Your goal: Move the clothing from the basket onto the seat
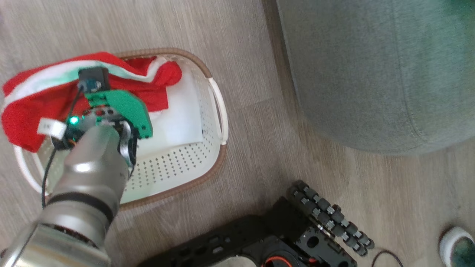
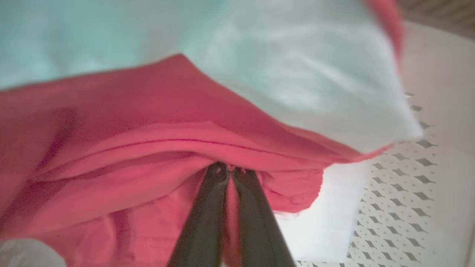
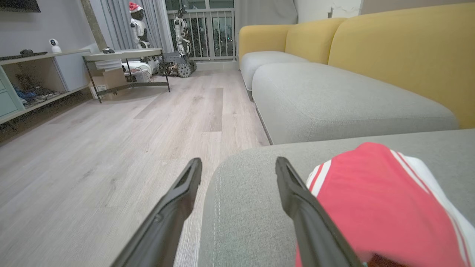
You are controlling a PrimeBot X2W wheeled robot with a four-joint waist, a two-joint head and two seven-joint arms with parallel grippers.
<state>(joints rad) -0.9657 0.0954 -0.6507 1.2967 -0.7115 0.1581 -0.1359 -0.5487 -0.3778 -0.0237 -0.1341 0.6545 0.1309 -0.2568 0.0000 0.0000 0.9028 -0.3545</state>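
1. Red garment [image 1: 26,111], white trim: draped over the far left rim of the basket, partly inside it and partly hanging outside above the floor.
2. Left gripper [image 2: 230,171]: fingers pressed together, with a fold of the red garment pinched between the tips. In the head view its green-plated wrist stands over the garment, within the basket's outline.
3. Basket [image 1: 174,167]: oval, cream-white, perforated, with a brown woven rim and a white side handle. It stands on the wood floor [image 1: 241,37], left of the seat and apart from it.
4. White liner [image 1: 182,118]: flat on the basket bottom, its left part under the garment.
5. Robot base [image 1: 297,241]: black, with a roller wheel, at the lower edge between basket and seat.
6. Seat [image 1: 371,74]: grey-green cushion with a rounded edge and a stitched seam.
7. Shoe [image 1: 458,244]: white, on the floor at the lower right corner.
8. Right gripper [image 3: 238,162]: jaws wide apart, holding nothing, over the seat's edge.
9. Second red garment [image 3: 371,196], white stripes: lying on the seat just beside the right gripper's finger; contact cannot be told.
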